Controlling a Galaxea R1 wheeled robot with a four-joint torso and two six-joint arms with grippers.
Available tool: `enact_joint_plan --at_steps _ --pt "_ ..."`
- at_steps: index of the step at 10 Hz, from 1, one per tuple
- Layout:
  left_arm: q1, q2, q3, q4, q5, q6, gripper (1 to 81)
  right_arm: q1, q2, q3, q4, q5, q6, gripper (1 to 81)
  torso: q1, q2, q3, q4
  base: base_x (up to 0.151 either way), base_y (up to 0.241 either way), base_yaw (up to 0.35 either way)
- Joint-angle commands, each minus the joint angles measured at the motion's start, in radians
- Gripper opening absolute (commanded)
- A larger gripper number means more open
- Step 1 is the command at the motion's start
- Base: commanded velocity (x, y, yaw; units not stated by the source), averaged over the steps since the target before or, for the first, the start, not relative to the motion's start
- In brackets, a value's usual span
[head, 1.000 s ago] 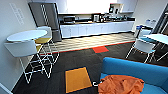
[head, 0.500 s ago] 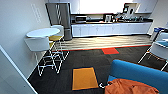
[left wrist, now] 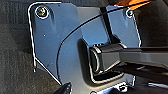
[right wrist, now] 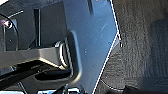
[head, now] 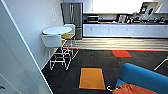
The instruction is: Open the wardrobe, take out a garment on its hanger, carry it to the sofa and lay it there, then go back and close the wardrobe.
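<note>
Dark carpet floor (head: 100,58) with an orange carpet tile (head: 92,78), kitchen counter (head: 125,30) and steel fridge (head: 72,18) at back. Round white table (head: 57,30) with wire-leg stools by the left wall. Bright orange garment (head: 133,89) lies on the blue upholstered sofa (head: 147,77), lower right. Gripper states: cannot tell.

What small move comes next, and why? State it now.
Probably keep turning left toward the wardrobe. The bright orange garment already lies on the large blue upholstered sofa at the head view's lower right, so that step looks done, and a tall white panel, possibly the wardrobe, rises at the left edge.
</note>
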Motion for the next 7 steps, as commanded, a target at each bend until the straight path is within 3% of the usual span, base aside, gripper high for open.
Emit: enact_joint_plan --at_steps 1,7 --pt "-0.022 -0.011 0.002 0.014 0.034 0.002 81.1 0.012 -0.007 0.001 -0.001 -0.063 0.001 81.1 0.0 0.0 0.0 0.0 0.0 0.0 0.306" --pt "-0.022 -0.006 0.002 0.014 0.034 0.002 81.1 0.011 -0.002 0.002 -0.002 -0.064 0.002 81.1 -0.001 0.0 0.0 0.0 0.0 0.0 0.306"
